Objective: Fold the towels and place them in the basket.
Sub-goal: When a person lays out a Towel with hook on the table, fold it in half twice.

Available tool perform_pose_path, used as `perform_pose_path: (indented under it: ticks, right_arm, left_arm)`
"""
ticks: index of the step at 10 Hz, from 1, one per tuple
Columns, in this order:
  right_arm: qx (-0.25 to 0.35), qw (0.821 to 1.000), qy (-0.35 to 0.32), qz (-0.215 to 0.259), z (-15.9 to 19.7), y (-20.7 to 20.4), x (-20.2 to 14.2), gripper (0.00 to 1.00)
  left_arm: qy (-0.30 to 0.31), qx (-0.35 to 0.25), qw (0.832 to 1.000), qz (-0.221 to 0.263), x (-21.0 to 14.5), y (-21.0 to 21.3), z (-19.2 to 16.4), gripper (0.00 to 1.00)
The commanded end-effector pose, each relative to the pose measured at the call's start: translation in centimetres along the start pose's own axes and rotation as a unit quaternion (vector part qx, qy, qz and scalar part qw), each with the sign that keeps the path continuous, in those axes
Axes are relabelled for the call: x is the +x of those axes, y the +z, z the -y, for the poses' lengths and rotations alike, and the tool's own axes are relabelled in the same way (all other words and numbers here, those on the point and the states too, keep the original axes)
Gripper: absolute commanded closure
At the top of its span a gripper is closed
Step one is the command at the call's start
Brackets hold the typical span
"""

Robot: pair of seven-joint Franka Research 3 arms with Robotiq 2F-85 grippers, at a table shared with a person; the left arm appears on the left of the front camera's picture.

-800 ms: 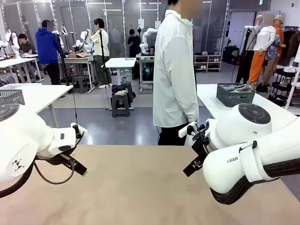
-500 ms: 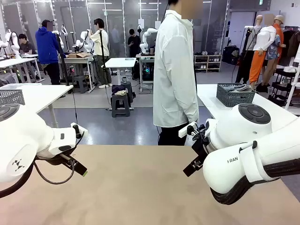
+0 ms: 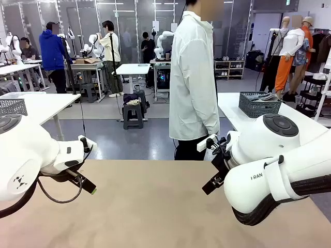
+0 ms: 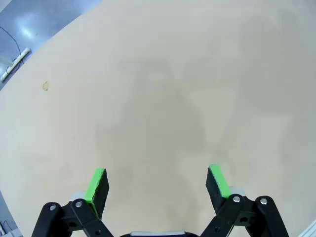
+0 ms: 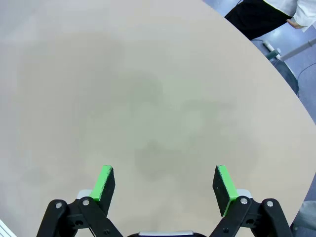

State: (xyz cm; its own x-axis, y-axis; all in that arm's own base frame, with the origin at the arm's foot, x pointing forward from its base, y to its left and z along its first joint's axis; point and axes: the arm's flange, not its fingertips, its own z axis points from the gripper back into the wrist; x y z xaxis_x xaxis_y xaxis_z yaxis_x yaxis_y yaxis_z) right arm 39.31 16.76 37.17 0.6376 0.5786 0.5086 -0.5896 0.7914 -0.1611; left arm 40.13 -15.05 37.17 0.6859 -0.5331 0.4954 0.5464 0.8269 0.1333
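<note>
We are judging this the waiting step, hovering our left pincer (image 4: 157, 174) and right pincer (image 5: 165, 174), both released and empty, over the tabletop (image 3: 155, 206) while the basket (image 3: 257, 109) is sitting on a far tabletop (image 3: 231, 112) to our right, so next the towels need bringing within reach.

Front view, right arm (image 3: 269, 181): grey lettering "FRAN" legible on white casing, rest of word lost round the curve. Left arm (image 3: 31, 155): small dark logo mark (image 3: 19, 181) on casing, no letters. Background signs too small to read.
</note>
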Motion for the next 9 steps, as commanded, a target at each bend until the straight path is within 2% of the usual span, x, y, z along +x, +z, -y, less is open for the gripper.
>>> perform_pose_path:
  ticks: [1, 5, 7, 9]
  right_arm:
    - [0.0, 1.0, -0.001, 0.0, 0.0, 0.0, 0.0, 0.0]
    - [0.0, 1.0, 0.0, 0.0, 0.0, 0.0, 0.0, 0.0]
    - [0.021, 0.999, 0.022, 0.013, 1.5, 1.8, 0.1, 0.0]
    - [0.034, 0.998, 0.05, 0.029, 4.7, 5.7, 0.6, 0.0]
  left_arm:
    - [0.0, 0.0, 1.0, 0.0, 0.0, 0.0, 0.0, 0.0]
    - [0.0, 0.0, 1.0, 0.0, 0.0, 0.0, 0.0, 0.0]
    - [-0.01, -0.013, 0.999, 0.033, 0.5, 1.9, -2.7, 0.0]
    - [-0.059, -0.034, 0.996, 0.061, 1.6, 5.4, -6.2, 0.0]
